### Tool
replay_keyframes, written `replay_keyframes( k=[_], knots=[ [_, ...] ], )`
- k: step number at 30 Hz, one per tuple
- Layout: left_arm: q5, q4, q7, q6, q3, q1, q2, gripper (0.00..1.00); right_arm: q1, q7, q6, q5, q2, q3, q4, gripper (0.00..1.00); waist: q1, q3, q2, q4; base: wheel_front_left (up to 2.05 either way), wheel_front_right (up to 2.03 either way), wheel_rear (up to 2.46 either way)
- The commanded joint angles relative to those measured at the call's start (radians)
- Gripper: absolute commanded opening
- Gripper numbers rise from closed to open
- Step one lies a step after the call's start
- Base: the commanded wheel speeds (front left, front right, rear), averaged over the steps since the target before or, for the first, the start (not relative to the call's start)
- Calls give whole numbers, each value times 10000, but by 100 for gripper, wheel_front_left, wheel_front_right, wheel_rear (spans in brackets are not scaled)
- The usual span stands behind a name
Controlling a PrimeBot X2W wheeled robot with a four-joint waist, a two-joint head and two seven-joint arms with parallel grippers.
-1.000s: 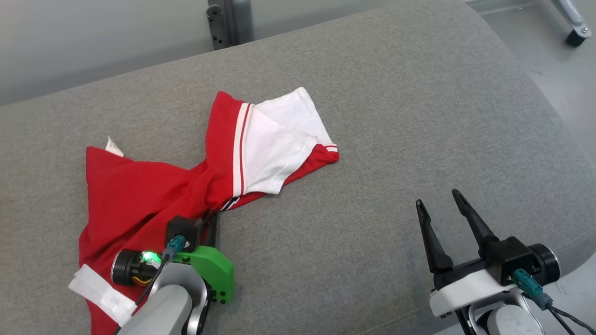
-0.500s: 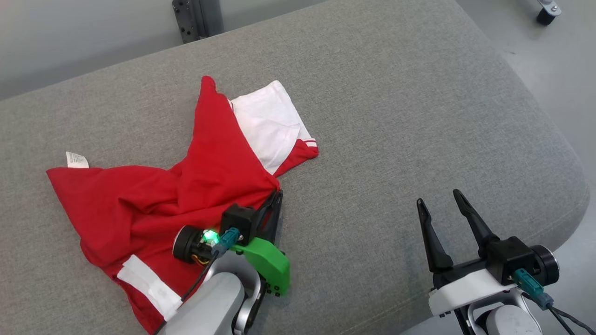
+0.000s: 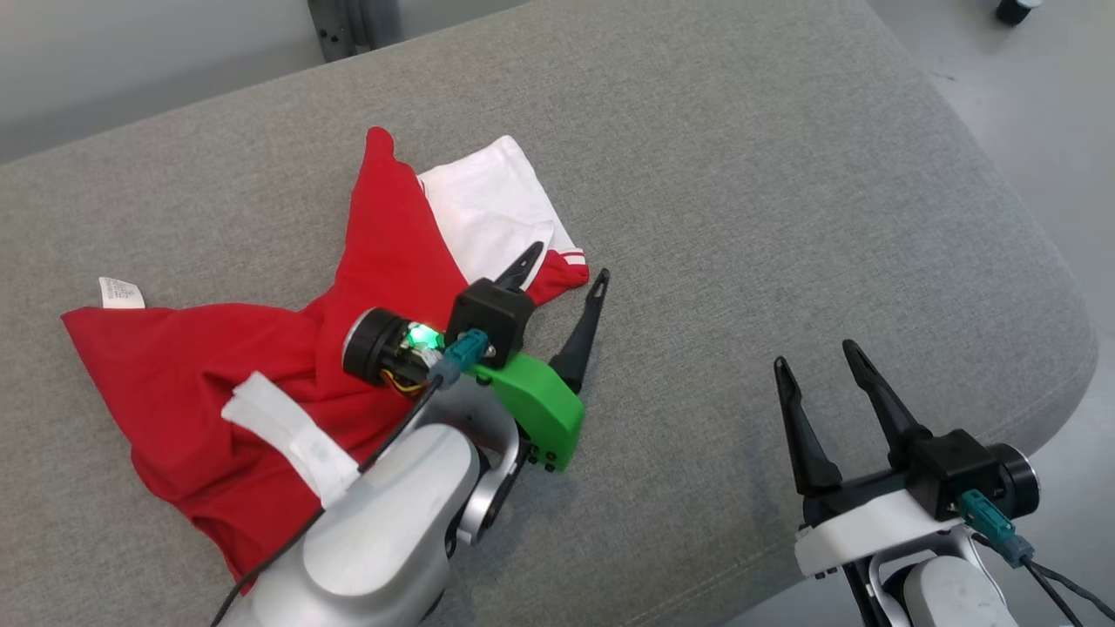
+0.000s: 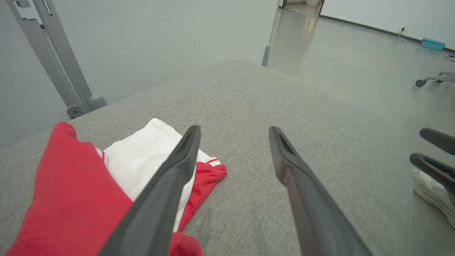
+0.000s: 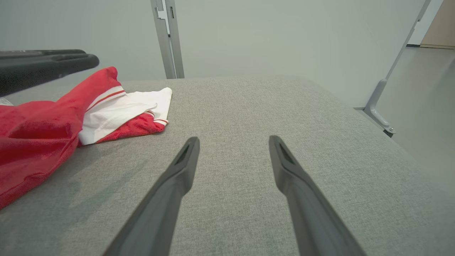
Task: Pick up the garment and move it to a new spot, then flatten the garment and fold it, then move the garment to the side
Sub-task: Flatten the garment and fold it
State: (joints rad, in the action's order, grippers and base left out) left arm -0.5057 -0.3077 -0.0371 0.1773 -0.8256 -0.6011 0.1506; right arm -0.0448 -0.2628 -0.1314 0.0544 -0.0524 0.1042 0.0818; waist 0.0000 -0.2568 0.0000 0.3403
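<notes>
Head view showed us the change at once. Half a second before, the left hand [image 3: 567, 265] had been pinched shut on a red fold of the garment [image 3: 218, 366]. Now its two fingers stood spread wide with nothing between them. The red flap lay draped over much of the white panel [image 3: 488, 196], which a second earlier had been more exposed. The camera had swung too, so we put no weight on the garment's drift across the picture.

Nearest us, the right hand [image 3: 814, 355] hung over the near right part of the grey padded surface [image 3: 740, 174], whose rounded corner dropped to the floor [image 3: 1045, 131] just beyond. Between that hand and the garment ran a broad bare stretch of grey, reaching back to the far edge. The garment lay crumpled on the left half, its white label [image 3: 120, 292] at the left tip. Behind the far edge stood a metal post [image 3: 348, 26].

In the left wrist view, the left hand [image 4: 234, 129] gaped over the surface. One finger crossed the garment [image 4: 71, 192] and the other crossed bare grey. Whether it touched the cloth we could not tell. A white shoe [image 4: 432, 193] sat on the floor to the right.

In the right wrist view, the right hand [image 5: 233, 139] was fully open and empty, as before, well apart from the garment [image 5: 35, 142].
</notes>
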Motion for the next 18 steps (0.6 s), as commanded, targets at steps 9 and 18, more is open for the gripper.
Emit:
replay_keyframes(
  k=[9,18],
  knots=[
    [87,-2180,841,-15,75,-1629,-151,100,-610,-31,15,647,16,427,16,100,0,-1030,0,783,0,0,0],
    [158,-4052,194,-92,125,-2200,-261,100,-618,-30,15,971,17,497,68,100,0,-1184,0,1140,0,0,0]
  ],
)
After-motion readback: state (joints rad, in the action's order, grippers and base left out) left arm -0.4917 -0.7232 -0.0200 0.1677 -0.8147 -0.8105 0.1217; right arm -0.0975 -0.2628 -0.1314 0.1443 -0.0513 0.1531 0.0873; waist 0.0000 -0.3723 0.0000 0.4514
